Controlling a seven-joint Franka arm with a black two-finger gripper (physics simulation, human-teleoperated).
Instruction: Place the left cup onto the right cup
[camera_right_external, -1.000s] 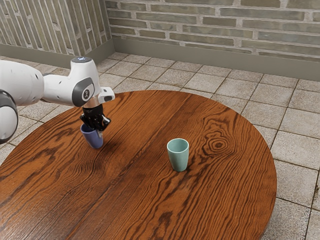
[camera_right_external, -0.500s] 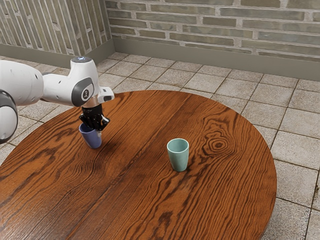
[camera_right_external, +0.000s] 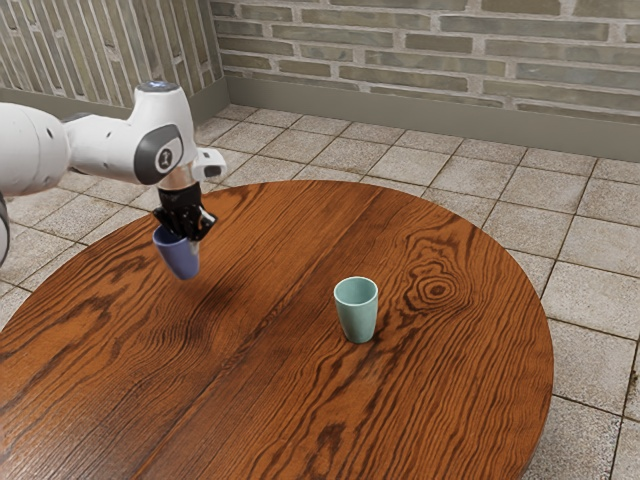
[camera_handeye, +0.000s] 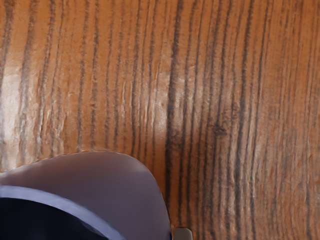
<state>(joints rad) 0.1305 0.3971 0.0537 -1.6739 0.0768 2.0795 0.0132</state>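
Note:
A dark blue cup (camera_right_external: 179, 257) hangs tilted above the round wooden table (camera_right_external: 300, 400) on the exterior view's left. My black gripper (camera_right_external: 181, 232) is shut on its rim from above. The teal cup (camera_right_external: 356, 309) stands upright near the middle of the table, well to the right of the held cup. In the wrist view the blue cup (camera_handeye: 90, 195) looms large and blurred just under my hand, over the table's wood grain (camera_handeye: 225, 100).
The table's far edge curves behind my arm. Stone floor tiles (camera_right_external: 470, 170) and a brick wall (camera_right_external: 450, 50) lie beyond the table.
My gripper has lifted the blue cup off the table and carried it slightly up and to the exterior view's left. The teal cup has not moved.

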